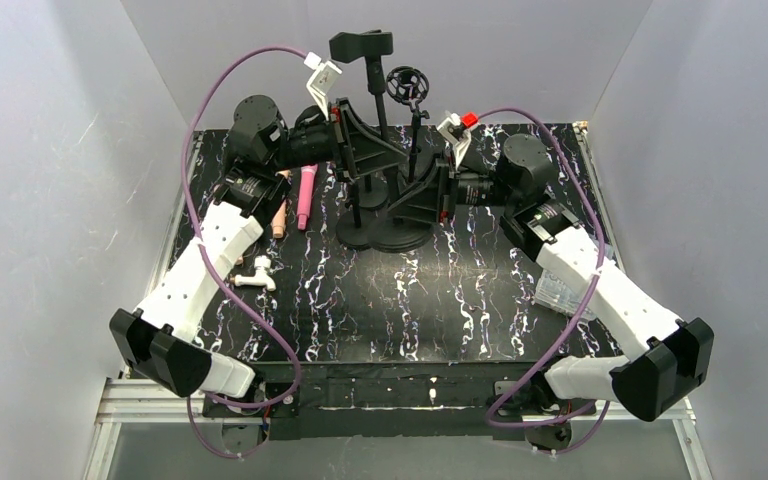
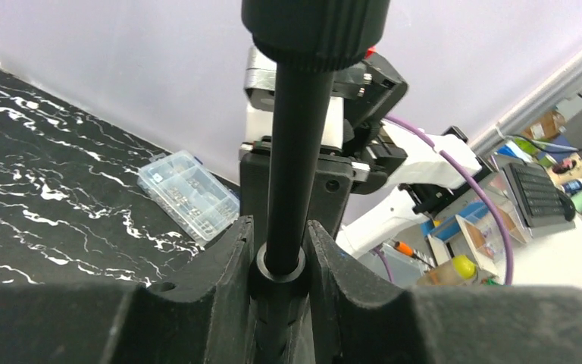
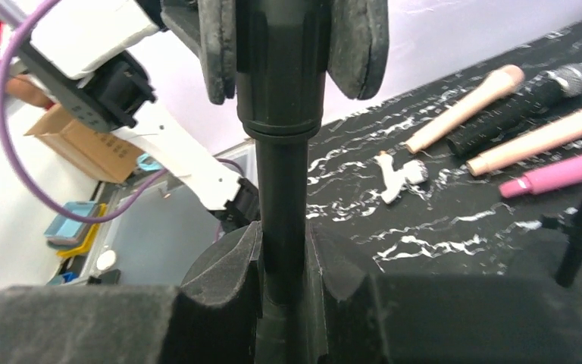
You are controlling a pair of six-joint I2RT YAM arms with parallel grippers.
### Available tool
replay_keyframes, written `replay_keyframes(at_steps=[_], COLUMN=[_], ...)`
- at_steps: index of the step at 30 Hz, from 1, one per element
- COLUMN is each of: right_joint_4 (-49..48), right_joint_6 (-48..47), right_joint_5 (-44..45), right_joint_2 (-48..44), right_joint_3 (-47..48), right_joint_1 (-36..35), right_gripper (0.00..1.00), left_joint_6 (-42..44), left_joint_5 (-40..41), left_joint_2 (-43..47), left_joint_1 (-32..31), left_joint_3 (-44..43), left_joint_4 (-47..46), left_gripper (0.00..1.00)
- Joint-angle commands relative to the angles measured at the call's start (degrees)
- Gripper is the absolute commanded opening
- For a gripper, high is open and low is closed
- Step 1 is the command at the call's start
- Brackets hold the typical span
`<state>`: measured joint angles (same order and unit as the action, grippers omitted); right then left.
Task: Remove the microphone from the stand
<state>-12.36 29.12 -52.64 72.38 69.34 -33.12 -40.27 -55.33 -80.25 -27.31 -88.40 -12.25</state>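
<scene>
At least three black stands rise at the back centre. A taller stand's pole (image 1: pixel 380 100) carries a black clip (image 1: pixel 360 45); I cannot tell whether the clip holds anything. A shorter stand ends in a ring mount (image 1: pixel 407 85). My left gripper (image 1: pixel 395 152) is shut on the taller stand's pole (image 2: pixel 292 174). My right gripper (image 1: pixel 400 200) is shut on the same pole (image 3: pixel 282 189), lower down. The left gripper's fingers (image 3: pixel 356 45) show above mine in the right wrist view. Several microphones lie on the table at the left, among them a pink one (image 1: pixel 305 195) and a beige one (image 1: pixel 280 205).
The stands' round bases (image 1: pixel 385 235) overlap on the black marbled table (image 1: pixel 380 310). A small white part (image 1: pixel 257 275) lies near the left arm. A clear plastic box (image 1: pixel 560 290) sits by the right arm. White walls enclose the table on three sides.
</scene>
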Motion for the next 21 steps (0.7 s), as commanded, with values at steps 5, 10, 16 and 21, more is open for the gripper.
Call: replay_keyframes(at_steps=[5,10,16,21], right_joint_4=[15.8,19.0,18.1,20.4], right_joint_6=[-12.6,-18.1,-21.9,-24.6], right_joint_5=[27.5,49.8,57.7,49.4], right_joint_2=[-1.8,-1.8,-1.5,-1.1], right_joint_3=[7.8,8.7,8.5,10.4], right_joint_1=[-4.7,-15.0,-17.0,-15.3], right_gripper=[0.01,0.01,0.01,0.01], left_joint_6=[7.7,13.1,16.0,19.6], left_joint_5=[24.4,53.6,63.8,57.8], left_joint_2=[3.4,2.1,0.3,1.1], left_joint_1=[-4.8,-12.4,-15.7,-15.6], left_joint_3=[1.4,-1.1,-4.0,-5.2], left_joint_4=[10.8,22.9,26.2,26.5], left_gripper=[0.0,0.0,0.0,0.53])
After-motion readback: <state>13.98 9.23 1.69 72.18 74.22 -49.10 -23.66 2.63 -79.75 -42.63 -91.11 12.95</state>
